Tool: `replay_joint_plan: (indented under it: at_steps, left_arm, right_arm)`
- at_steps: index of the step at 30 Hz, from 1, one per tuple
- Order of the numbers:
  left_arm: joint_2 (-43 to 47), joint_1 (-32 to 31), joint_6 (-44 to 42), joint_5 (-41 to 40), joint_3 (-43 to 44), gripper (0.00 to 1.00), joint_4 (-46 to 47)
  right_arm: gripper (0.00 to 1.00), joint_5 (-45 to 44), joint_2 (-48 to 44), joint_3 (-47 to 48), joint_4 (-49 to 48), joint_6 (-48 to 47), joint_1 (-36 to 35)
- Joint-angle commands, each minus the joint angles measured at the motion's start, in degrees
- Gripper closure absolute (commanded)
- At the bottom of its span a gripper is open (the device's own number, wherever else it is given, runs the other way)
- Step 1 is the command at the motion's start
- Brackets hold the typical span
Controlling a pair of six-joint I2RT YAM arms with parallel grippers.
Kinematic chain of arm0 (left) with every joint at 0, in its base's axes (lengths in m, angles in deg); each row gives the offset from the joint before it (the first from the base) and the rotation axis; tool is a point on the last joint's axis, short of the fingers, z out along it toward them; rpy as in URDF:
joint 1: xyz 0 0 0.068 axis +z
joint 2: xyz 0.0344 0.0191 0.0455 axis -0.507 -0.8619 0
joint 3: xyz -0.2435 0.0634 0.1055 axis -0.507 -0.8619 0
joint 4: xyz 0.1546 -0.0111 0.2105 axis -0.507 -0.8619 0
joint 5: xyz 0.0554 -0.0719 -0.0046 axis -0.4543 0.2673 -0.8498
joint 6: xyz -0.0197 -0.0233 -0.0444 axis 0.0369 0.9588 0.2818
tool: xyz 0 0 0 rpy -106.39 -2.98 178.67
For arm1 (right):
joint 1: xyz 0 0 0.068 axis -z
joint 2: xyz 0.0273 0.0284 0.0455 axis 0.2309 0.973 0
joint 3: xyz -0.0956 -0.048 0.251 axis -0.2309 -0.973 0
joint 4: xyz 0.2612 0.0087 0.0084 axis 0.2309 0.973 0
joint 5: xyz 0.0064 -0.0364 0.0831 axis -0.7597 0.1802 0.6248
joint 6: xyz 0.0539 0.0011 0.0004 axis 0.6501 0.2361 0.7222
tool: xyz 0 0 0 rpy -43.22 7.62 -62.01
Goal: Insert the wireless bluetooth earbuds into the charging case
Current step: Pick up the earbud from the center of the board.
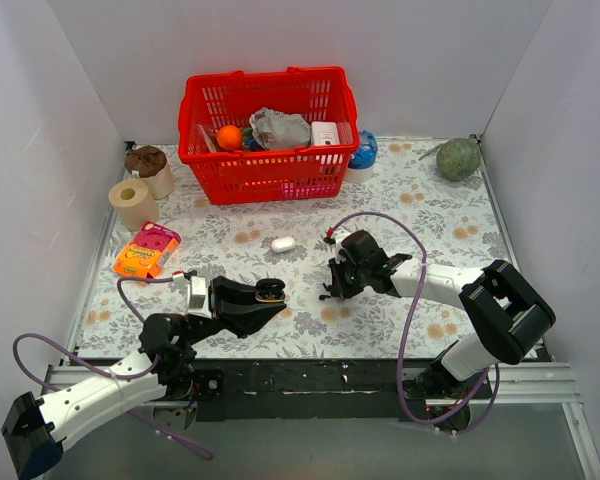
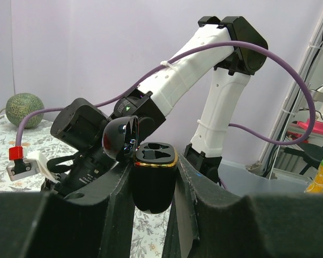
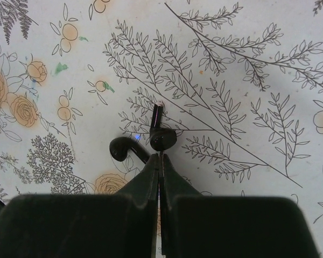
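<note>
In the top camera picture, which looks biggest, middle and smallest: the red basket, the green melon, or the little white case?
1. red basket
2. green melon
3. white case

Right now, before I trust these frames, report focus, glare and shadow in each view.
Top external: even light, soft shadows, no strong glare. Left wrist: charging case sharp, reflections on its open lid, left gripper dark and slightly soft. Right wrist: earbuds and tablecloth print crisp, right gripper a dark blur in the foreground.
</note>
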Motion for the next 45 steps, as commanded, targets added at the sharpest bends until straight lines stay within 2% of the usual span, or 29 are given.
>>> replay_joint_plan:
  at_steps: [1, 17, 23, 27, 28, 36, 45]
  left_arm:
    - [-0.14, -0.27, 0.33, 0.11, 0.72, 1.0, 0.55]
    - [-0.14, -0.27, 0.95, 0.9, 0.81, 1.0, 0.73]
    - [0.65, -0.27, 0.68, 1.08, 1.16, 1.0, -0.15]
    - [1.26, -0.27, 0.16, 0.81, 1.43, 1.0, -0.94]
    - [1.35, -0.27, 0.16, 0.81, 1.34, 1.0, -1.12]
    - [3.19, -0.27, -0.02, -0.07, 1.25, 1.0, -2.26]
    - [3.37, -0.27, 0.33, -0.07, 0.9, 1.0, -2.26]
  right_arm:
    - [0.99, 1.63, -0.73, -1.62, -1.84, 0.49, -0.59]
    - [0.99, 2.51, -3.64, -3.12, -1.14, 1.54, -4.37]
    - [0.99, -2.84, -8.64, -1.63, 2.02, 1.98, -4.37]
    - [0.63, -2.94, -9.88, 1.8, 4.74, 1.02, -4.37]
    - [0.61, -1.98, -8.92, 2.94, 5.27, 0.67, -4.37]
    - [0.51, 0.22, -2.24, 10.24, 10.46, -1.27, -4.98]
    - [0.52, -0.22, 1.28, 11.65, 11.08, -0.57, -6.21]
